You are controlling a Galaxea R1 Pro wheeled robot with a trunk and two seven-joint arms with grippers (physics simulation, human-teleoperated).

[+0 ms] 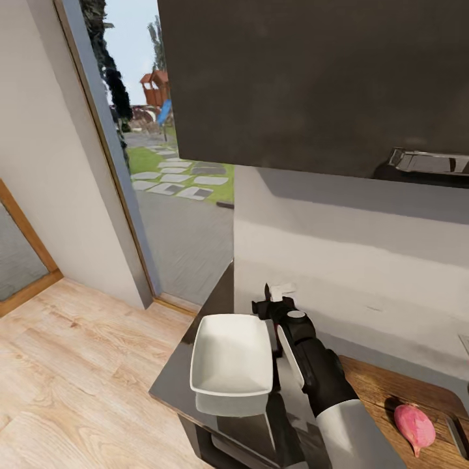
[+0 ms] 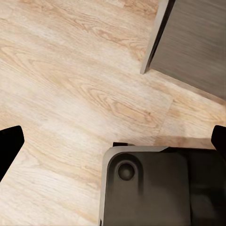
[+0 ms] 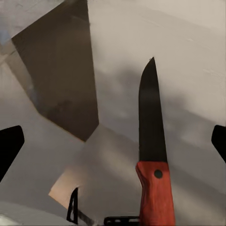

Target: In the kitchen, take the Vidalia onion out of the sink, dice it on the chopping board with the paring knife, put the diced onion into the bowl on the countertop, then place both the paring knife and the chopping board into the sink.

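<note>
The white bowl [image 1: 231, 355] sits at the left end of the grey countertop [image 1: 218, 306]. My right arm reaches past the bowl toward the wall, its gripper [image 1: 273, 301] low over the counter. In the right wrist view the paring knife [image 3: 153, 160] points away, its red handle midway between the wide-apart fingertips [image 3: 10, 146] of my open right gripper [image 3: 113, 141], untouched by them. The pink Vidalia onion [image 1: 415, 426] lies on the wooden chopping board [image 1: 381, 387] at lower right. My left gripper [image 2: 113, 141] hangs open over the floor. The sink is out of view.
A dark wall cabinet [image 1: 312, 85] hangs over the counter, with a chrome bar [image 1: 430, 161] under it. The counter ends just left of the bowl, above light wood floor [image 1: 78, 365]. A tall glass door [image 1: 169, 195] stands behind. My base [image 2: 146, 188] and a cabinet corner [image 2: 188, 42] are below the left gripper.
</note>
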